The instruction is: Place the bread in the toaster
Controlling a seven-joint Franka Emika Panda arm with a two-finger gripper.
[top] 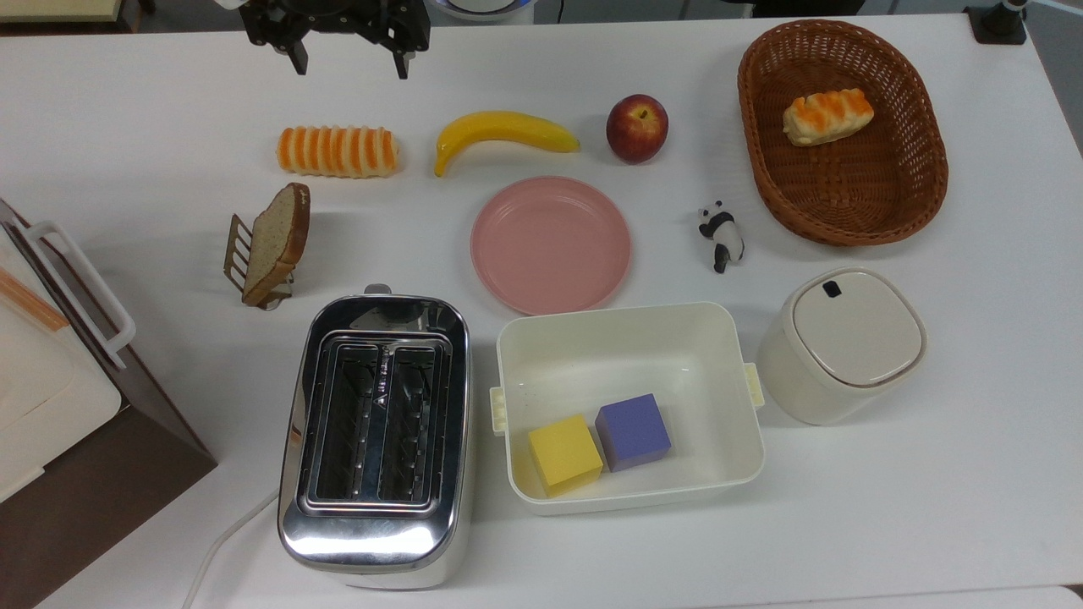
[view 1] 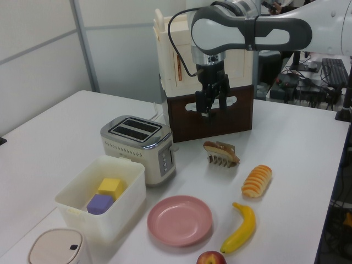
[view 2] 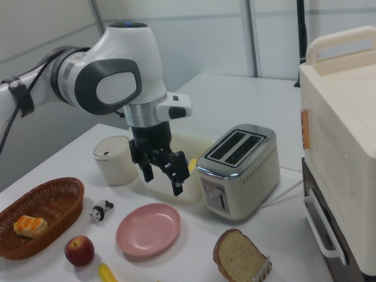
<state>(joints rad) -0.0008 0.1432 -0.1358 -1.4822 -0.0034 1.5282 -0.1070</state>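
Note:
The bread point(top: 275, 241) point(view 1: 220, 146) point(view 2: 238, 257), a speckled brown slice, leans upright in a small wire rack point(top: 236, 249) just beyond the chrome two-slot toaster point(top: 376, 440) point(view 1: 140, 144) point(view 2: 238, 170). The toaster's slots hold nothing. My gripper point(top: 349, 61) point(view 1: 210, 108) point(view 2: 163, 179) hangs open and holding nothing, high above the table at the top view's upper edge. It is beyond the bread and the striped roll, well apart from both.
An orange-striped roll point(top: 338, 151), banana point(top: 503, 134), apple point(top: 636, 128) and pink plate point(top: 550, 244) lie mid-table. A white bin point(top: 626, 311) with two cubes sits beside the toaster. A panda figure point(top: 721, 234), wicker basket point(top: 846, 233), lidded canister point(top: 840, 342) and cream-and-brown appliance point(top: 51, 381) surround them.

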